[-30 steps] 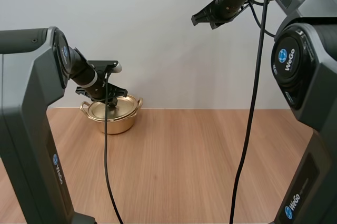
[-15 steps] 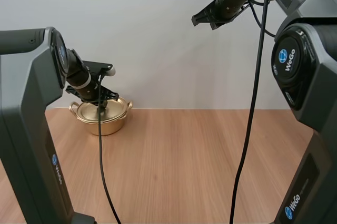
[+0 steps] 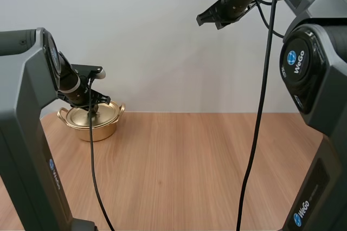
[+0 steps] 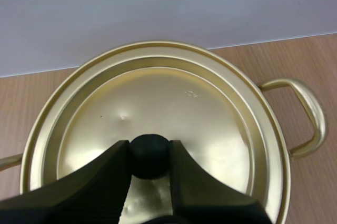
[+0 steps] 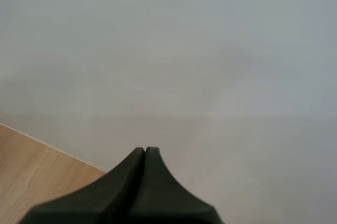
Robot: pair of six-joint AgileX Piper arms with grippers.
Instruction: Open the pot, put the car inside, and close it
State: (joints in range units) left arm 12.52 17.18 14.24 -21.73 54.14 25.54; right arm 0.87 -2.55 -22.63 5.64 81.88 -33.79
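In the high view, a gold-coloured pot (image 3: 90,127) is seen at the left of the frame, a little below mid-height, by the far edge of the wooden table (image 3: 206,160) where it meets the pale wall (image 3: 157,52). The pot is covered by its lid (image 3: 106,113), which is seated level within the rim. A loop handle (image 3: 121,108) is carried on each side of the pot. The base is resting on the table.

The left gripper (image 3: 94,108) is held directly over the middle of the lid, reached down from the left arm at the left edge of the frame. In the left wrist view, the left gripper (image 4: 149,150) is closed around the round black knob (image 4: 149,156) at the centre of the lid (image 4: 158,103). The knob is pinched between the two ribbed fingers (image 4: 113,169), one on each side, so the jaws are parted only by the width of the knob. The rim of the pot (image 4: 280,155) and one loop handle (image 4: 309,114) are seen beyond the lid, with the wooden table behind them.

The right gripper (image 3: 202,19) is held high in the upper middle of the high view, against the wall and well apart from the pot. In the right wrist view, the right gripper (image 5: 145,151) is seen as one dark wedge, its fingers pressed together with nothing held between them. A strip of the table (image 5: 31,166) and the wall are seen beyond it.
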